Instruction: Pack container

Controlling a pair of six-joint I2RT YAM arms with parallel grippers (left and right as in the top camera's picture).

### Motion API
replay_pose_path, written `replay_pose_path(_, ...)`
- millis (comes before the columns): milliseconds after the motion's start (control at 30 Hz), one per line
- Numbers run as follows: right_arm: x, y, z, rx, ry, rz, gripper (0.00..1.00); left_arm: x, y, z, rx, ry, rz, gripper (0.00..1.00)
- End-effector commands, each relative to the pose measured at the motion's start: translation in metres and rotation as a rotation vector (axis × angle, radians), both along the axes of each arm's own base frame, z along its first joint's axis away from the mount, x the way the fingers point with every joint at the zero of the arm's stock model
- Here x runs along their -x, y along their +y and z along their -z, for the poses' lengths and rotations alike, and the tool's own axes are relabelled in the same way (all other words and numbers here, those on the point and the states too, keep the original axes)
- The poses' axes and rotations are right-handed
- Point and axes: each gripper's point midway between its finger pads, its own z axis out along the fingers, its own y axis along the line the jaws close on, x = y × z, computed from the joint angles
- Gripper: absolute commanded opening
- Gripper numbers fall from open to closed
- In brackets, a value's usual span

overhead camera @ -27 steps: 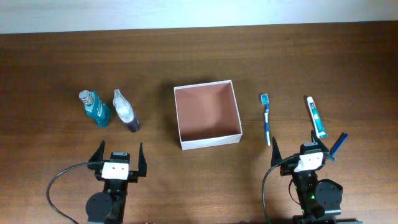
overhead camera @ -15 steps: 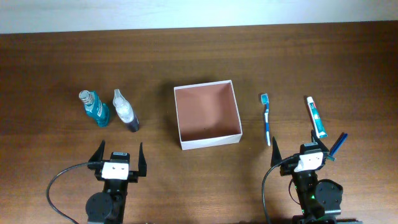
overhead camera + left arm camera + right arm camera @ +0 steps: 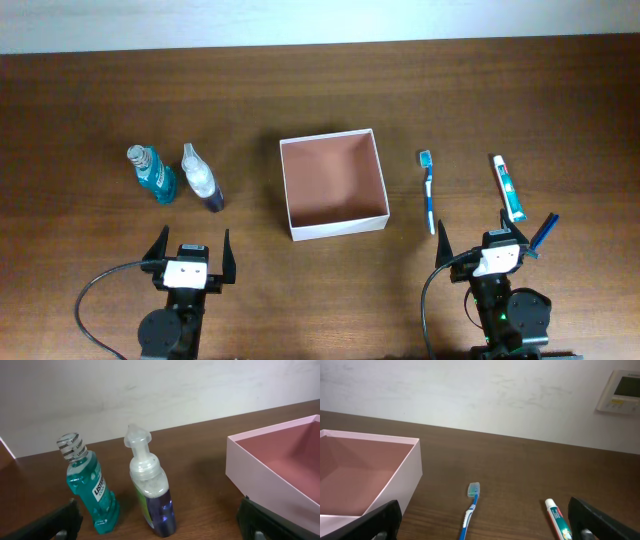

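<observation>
Jaws: both pairs stand wide apart with nothing between them; I read that on the left gripper [image 3: 194, 240] and the right gripper [image 3: 472, 232] from overhead, and both wrist views agree.
Container: the container [image 3: 335, 182] sits at mid-table, lidless, its reddish-brown floor bare.
At 9 o'clock of it: a pump bottle [image 3: 200, 180] with dark liquid, and just beyond it a teal mouthwash bottle [image 3: 155, 175]. Both look upright in the left wrist view and stand well apart from the box.
At 3 o'clock of it: a toothbrush [image 3: 430, 190] lying flat, head away from me, then a toothpaste tube [image 3: 508, 187] farther out.
Progress: by my judgement nothing is packed yet. All five items, counting the blue one by the right gripper, are on the table [image 3: 100, 100] and none is in the box, so the whole job is left.
Arm pose: the left arm is held above the table at 7 o'clock of the box, facing the bottles. The right arm is at 5 o'clock, facing the brush and tube. Neither touches anything.
</observation>
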Motion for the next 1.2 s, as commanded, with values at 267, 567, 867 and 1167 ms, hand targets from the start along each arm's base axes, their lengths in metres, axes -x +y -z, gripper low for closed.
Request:
replay_pose_path(267,0.0003,-0.0003,0.0011,0.0,-0.001,0.004,0.99,0.0004,-0.0005,0.0005,-0.012,-0.002,0.006,1.0)
replay_pose_path(567,0.0003,-0.0002,0.0009,0.0,-0.001,0.003,0.98,0.0004,-0.0005,0.0005,-0.012,-0.001,0.006,1.0)
replay_pose_path(867,0.0004,0.0008,0.001,-0.002,-0.001,-0.002,0.99,0.0004,-0.0005,0.0005,-0.012,-0.002,0.006,1.0)
replay_pose_path(1167,0.0004,0.0023,0.0018,-0.105,0.017,-0.003,0.99,0.0002,-0.0017,-0.0075,-0.004,-0.03,0.013,1.0)
